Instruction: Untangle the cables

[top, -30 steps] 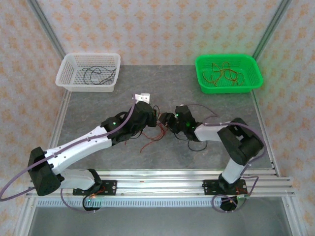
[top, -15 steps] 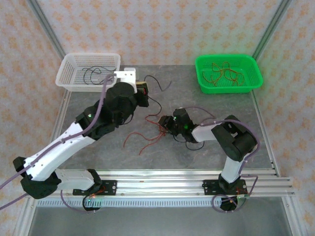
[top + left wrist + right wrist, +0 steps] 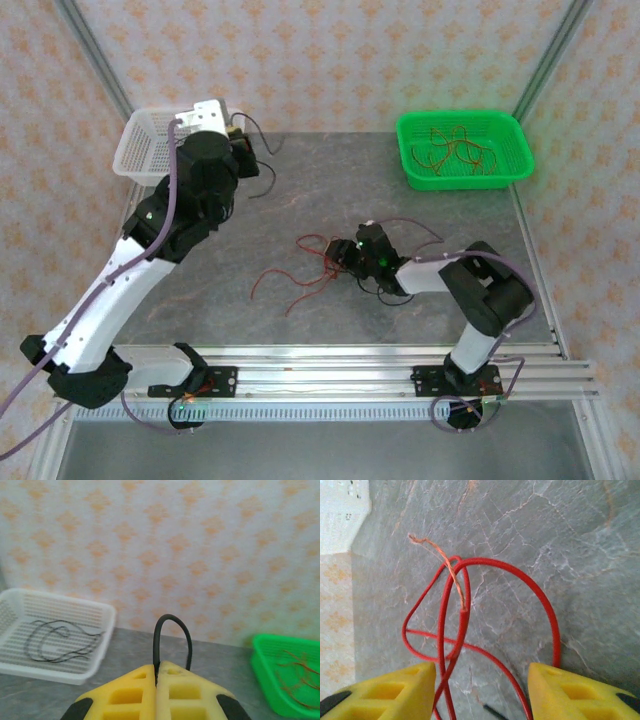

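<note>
The left gripper (image 3: 156,674) is pinching a thin black wire (image 3: 170,616) between fully closed pads. It is hanging high at the far left, just beside the white slotted plastic basket (image 3: 133,152) holding other black wires, so the drop is probably lying slightly to its left. The right gripper (image 3: 481,680) is hovering half open, gripping nothing, with loose thin red wires (image 3: 464,630) running between its jaws and sprawling leftward across the grey stone-patterned bench (image 3: 330,330), well apart from the green plastic basket (image 3: 521,160) at far right.
</note>
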`<act>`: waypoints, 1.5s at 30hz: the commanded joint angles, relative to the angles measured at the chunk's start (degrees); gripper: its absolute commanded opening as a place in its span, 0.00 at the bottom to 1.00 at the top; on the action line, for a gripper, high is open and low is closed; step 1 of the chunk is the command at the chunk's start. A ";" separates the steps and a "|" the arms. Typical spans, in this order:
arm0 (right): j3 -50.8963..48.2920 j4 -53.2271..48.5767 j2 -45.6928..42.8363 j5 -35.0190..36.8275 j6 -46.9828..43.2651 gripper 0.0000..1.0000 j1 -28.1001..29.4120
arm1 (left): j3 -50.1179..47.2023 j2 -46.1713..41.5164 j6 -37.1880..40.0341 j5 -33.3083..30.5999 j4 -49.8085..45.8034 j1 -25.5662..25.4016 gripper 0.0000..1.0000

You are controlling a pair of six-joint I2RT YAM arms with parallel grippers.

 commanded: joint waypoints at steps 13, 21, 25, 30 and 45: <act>-1.77 -18.95 -25.26 7.44 -13.79 0.53 0.29 | 4.88 13.60 2.34 8.69 9.52 21.39 0.00; -3.06 -24.76 -33.45 11.07 -13.63 0.53 0.37 | 7.09 23.17 0.76 11.65 15.08 29.81 0.00; -4.22 -25.55 -35.46 11.57 -12.93 0.53 0.34 | 7.73 28.38 -1.10 12.07 17.44 33.08 0.00; -4.42 -26.69 -35.76 12.83 -12.92 0.53 0.32 | 8.15 34.22 -4.34 12.47 20.89 36.27 0.00; 0.35 -27.06 -26.17 12.38 -15.65 0.52 0.29 | 8.36 48.23 -8.12 10.96 28.31 38.18 0.00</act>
